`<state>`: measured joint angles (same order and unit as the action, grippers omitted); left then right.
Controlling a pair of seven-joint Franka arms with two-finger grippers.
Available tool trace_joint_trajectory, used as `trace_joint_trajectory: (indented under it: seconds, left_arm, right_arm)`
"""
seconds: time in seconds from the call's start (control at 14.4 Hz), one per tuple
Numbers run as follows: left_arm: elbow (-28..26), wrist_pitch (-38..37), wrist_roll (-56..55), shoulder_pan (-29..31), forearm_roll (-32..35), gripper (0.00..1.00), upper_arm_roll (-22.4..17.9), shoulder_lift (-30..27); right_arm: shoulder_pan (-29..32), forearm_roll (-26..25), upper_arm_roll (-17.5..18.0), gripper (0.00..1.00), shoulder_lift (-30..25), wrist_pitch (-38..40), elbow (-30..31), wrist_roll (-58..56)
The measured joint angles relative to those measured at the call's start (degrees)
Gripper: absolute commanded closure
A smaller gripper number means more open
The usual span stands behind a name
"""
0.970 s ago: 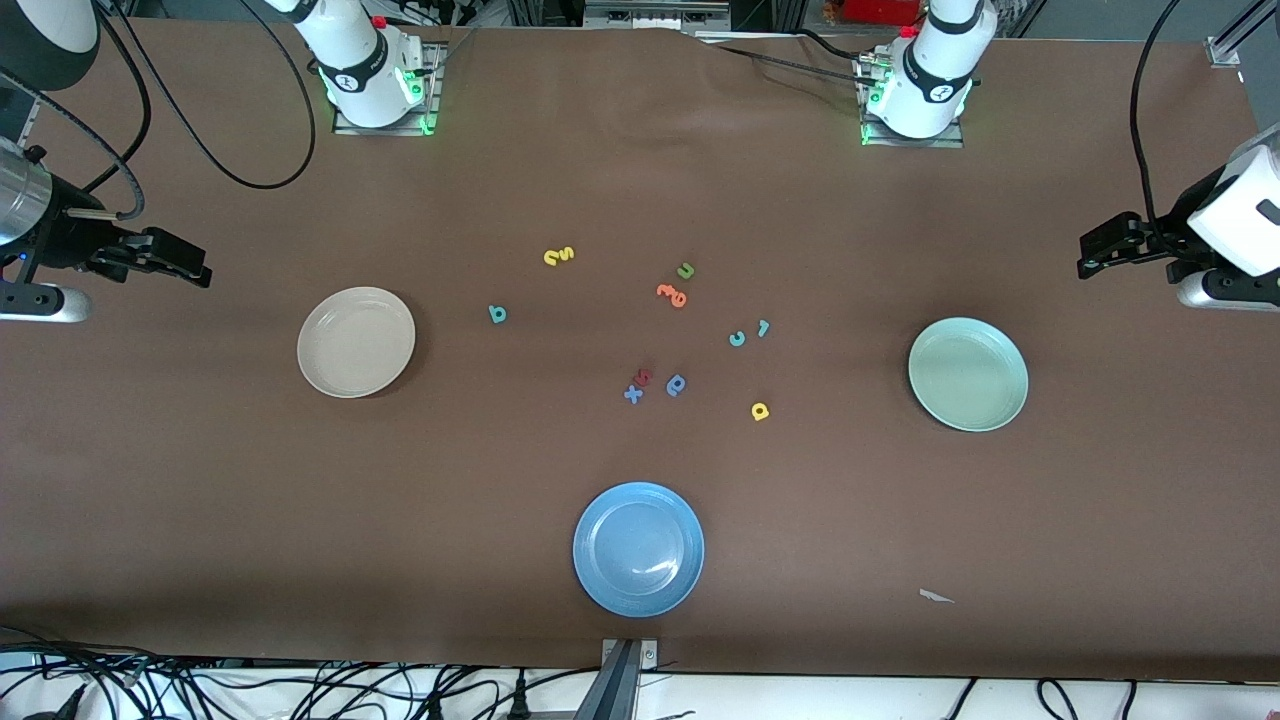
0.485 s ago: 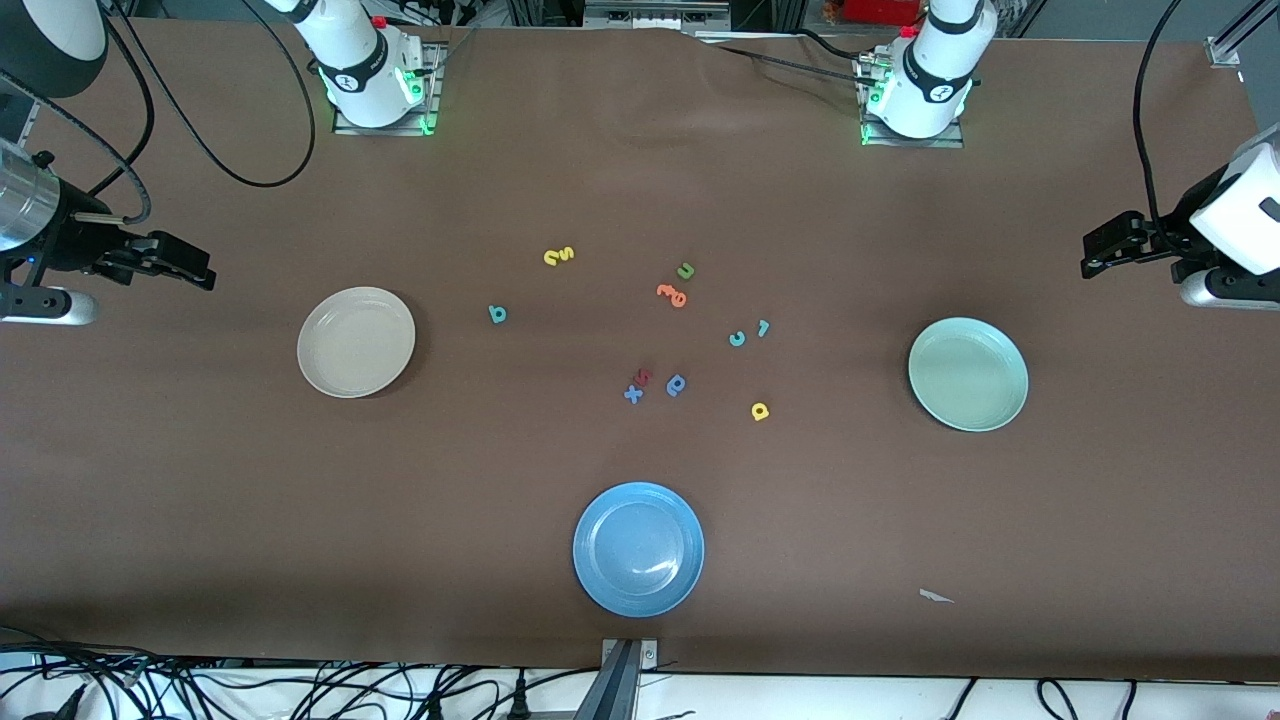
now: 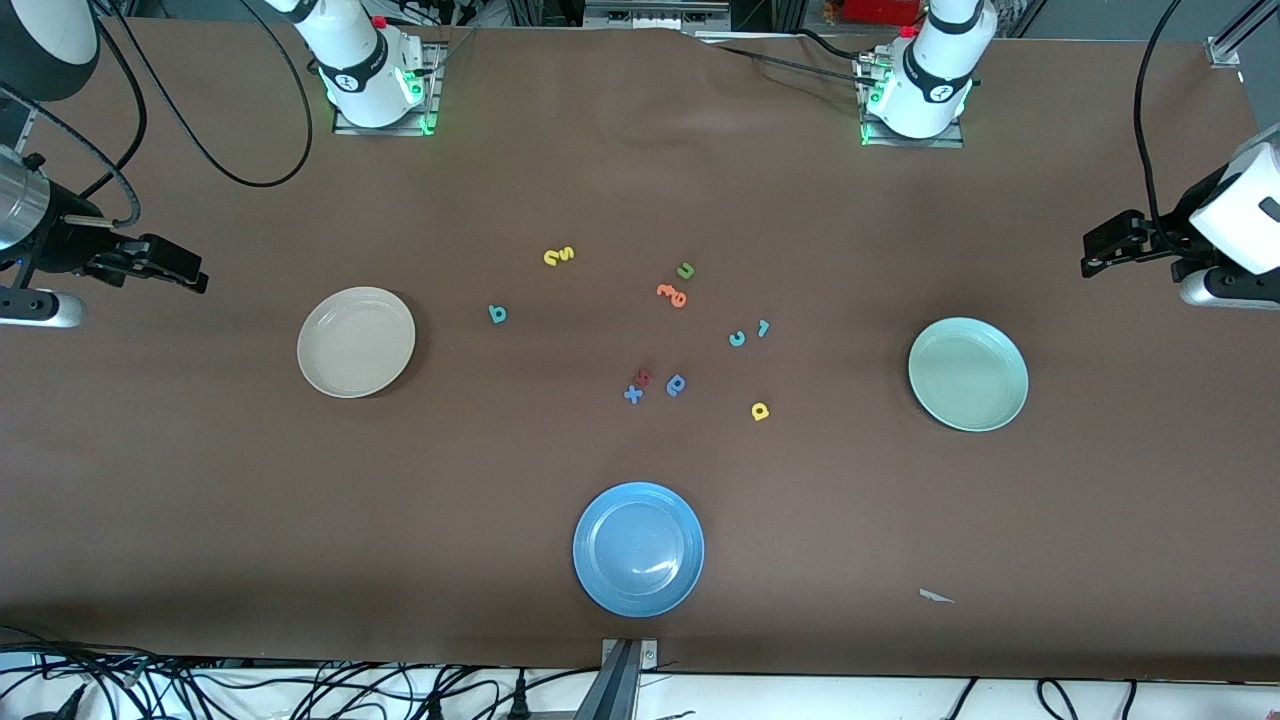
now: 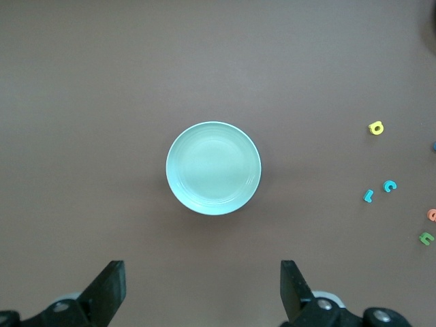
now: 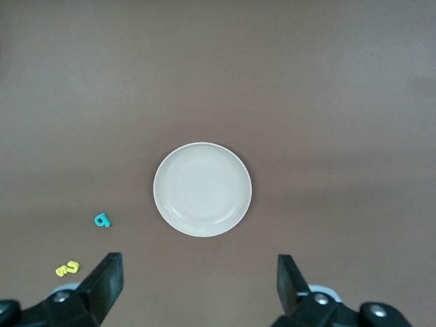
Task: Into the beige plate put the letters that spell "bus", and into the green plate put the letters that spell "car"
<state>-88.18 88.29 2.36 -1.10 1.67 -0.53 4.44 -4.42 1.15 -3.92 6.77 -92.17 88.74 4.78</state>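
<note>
The beige plate (image 3: pixel 356 342) (image 5: pixel 202 189) lies empty toward the right arm's end, the green plate (image 3: pixel 968 373) (image 4: pixel 213 168) empty toward the left arm's end. Between them lie the teal "b" (image 3: pixel 497 314) (image 5: pixel 102 219), the yellow "u" and "s" touching each other (image 3: pixel 559 256) (image 5: pixel 67 268), the teal "c" (image 3: pixel 737 339) (image 4: pixel 389 185), the thin teal "r" (image 3: pixel 763 327) (image 4: pixel 368 196) and the yellow "a" (image 3: pixel 760 411) (image 4: pixel 376 127). My right gripper (image 3: pixel 190 272) (image 5: pixel 199 283) hangs open and empty over the table's end, beside the beige plate. My left gripper (image 3: pixel 1095 255) (image 4: pixel 203 286) hangs open and empty beside the green plate.
A blue plate (image 3: pixel 638 548) sits near the front edge. Among the letters lie an olive "u" (image 3: pixel 685 270), an orange letter (image 3: pixel 672 294), a blue "a"-like letter (image 3: pixel 676 385), a blue "x" (image 3: pixel 633 394) and a small red letter (image 3: pixel 644 376). A paper scrap (image 3: pixel 936 596) lies nearer the front camera than the green plate.
Both grippers have shifted only slightly at their ends of the table. Plates and letters have not moved.
</note>
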Motion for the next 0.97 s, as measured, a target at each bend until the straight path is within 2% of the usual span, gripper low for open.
trace_joint_trajectory:
  seconds: [0.97]
  left_arm:
    - [0.0, -0.29, 0.11, 0.01, 0.0, 0.0, 0.0, 0.0]
  right_arm:
    - [0.08, 0.0, -0.14, 0.0, 0.15, -0.56, 0.29, 0.0]
